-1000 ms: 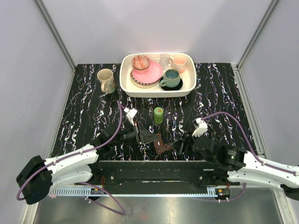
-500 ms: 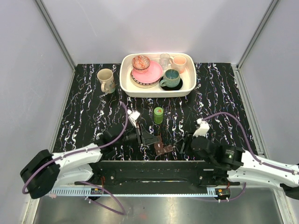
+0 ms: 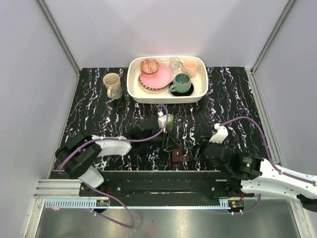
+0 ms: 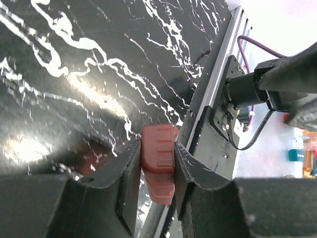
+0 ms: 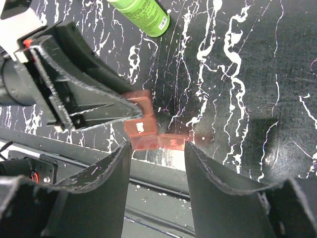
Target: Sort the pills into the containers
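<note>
Currently logged from my remote station, item by item.

Case (image 5: 140,127): small, reddish-brown, oblong. It is at the near edge of the table (image 3: 233,99), just by the black base rail (image 3: 158,179), between the two grippers and on the near side of the bottle. It is blurred in the right wrist view. I cannot read its compartments, nor tell whether it rests on the table or is raised off it.

Left gripper (image 4: 157,148): arm reaching across toward the middle of the table. Jaws drawn in narrow and clamped on the case, one finger (image 4: 128,171) pressed to each long side. The end of the case sticks out past the tips.

Right gripper (image 5: 157,148): jaws standing well apart, gripping nothing. Its fingers (image 5: 106,173) flank one end of the case; I cannot tell whether either touches it.

Bottle (image 5: 142,12): green, with a printed label, on the table just beyond the left gripper, apart from the case.

Mug (image 3: 112,85): beige, upright, far left of the table, beside the tray.

Tray (image 3: 132,89): white, at the far edge, holding crockery (image 3: 156,77).
</note>
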`<action>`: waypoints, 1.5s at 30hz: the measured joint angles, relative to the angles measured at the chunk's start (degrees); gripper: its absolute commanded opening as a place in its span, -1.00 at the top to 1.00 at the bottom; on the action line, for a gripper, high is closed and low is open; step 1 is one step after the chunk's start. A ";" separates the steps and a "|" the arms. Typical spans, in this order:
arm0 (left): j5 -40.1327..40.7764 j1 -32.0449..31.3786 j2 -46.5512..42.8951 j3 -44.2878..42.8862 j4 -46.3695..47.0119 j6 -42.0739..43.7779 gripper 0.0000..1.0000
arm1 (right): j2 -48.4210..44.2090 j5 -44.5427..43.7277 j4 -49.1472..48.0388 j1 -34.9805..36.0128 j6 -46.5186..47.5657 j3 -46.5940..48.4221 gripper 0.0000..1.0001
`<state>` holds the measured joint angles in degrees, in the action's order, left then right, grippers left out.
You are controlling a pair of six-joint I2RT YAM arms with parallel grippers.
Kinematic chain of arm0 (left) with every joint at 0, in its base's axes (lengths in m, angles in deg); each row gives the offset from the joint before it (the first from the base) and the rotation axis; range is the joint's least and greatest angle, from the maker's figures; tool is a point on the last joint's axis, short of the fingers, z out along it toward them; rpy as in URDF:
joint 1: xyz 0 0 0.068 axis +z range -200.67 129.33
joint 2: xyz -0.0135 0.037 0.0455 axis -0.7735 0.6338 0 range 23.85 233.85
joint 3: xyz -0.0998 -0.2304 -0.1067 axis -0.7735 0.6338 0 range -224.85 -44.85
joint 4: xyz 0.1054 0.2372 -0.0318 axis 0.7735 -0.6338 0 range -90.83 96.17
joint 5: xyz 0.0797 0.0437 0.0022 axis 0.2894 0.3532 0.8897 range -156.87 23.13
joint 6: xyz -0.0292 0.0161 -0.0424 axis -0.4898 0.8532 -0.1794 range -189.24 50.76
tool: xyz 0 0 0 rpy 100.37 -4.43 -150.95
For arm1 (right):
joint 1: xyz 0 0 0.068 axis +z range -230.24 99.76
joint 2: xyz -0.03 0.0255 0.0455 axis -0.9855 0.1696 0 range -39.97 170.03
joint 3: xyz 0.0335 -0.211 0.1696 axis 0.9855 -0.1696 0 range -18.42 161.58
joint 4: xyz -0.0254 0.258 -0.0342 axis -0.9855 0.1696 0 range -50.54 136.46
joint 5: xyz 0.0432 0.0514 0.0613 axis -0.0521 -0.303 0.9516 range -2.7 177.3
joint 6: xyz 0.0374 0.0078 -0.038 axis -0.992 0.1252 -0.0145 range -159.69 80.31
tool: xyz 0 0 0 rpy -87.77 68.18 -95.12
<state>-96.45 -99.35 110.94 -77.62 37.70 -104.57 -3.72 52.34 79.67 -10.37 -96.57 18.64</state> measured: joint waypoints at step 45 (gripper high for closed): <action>-8.00 6.03 20.33 -33.27 -26.77 28.20 -0.51 | -6.80 -0.68 1.70 0.00 1.84 0.00 -0.38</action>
<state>-104.45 -93.32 131.26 -110.89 10.92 -76.38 -10.52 51.66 81.37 -10.37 -94.74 18.64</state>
